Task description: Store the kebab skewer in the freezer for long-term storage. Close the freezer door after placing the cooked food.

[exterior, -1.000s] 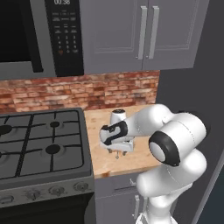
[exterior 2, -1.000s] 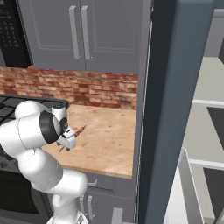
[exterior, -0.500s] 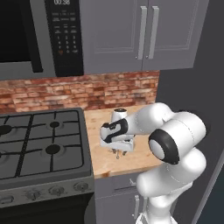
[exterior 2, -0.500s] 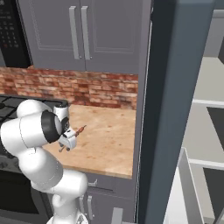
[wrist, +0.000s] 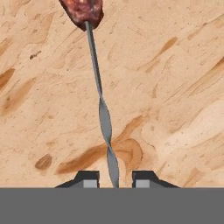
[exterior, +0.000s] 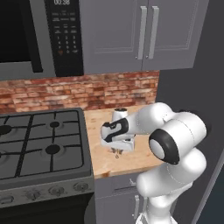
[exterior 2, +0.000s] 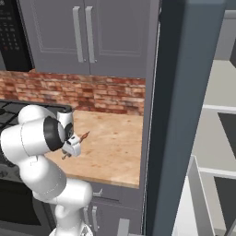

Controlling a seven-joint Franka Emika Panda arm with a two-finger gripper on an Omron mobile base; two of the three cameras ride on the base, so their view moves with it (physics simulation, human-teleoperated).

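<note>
Your gripper (wrist: 115, 179) sits low over the wooden counter (wrist: 175, 87), fingers narrowed around the kebab skewer (wrist: 103, 118); microwave (exterior: 39, 39) clock readable.

Red brick backsplash (exterior: 87, 89), grey wall cabinets (exterior: 144, 35), black microwave (exterior: 39, 37), gas stove (exterior: 41, 140), wooden countertop (exterior 2: 115, 147)

A wooden counter (exterior: 131, 154) sits beside a gas stove (exterior: 39, 144), under grey cabinets (exterior: 144, 35) and a microwave (exterior: 39, 35).

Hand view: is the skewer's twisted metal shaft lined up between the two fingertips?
Yes, the kebab skewer runs down its twisted shaft into the gap between the fingertips of the gripper.
</note>
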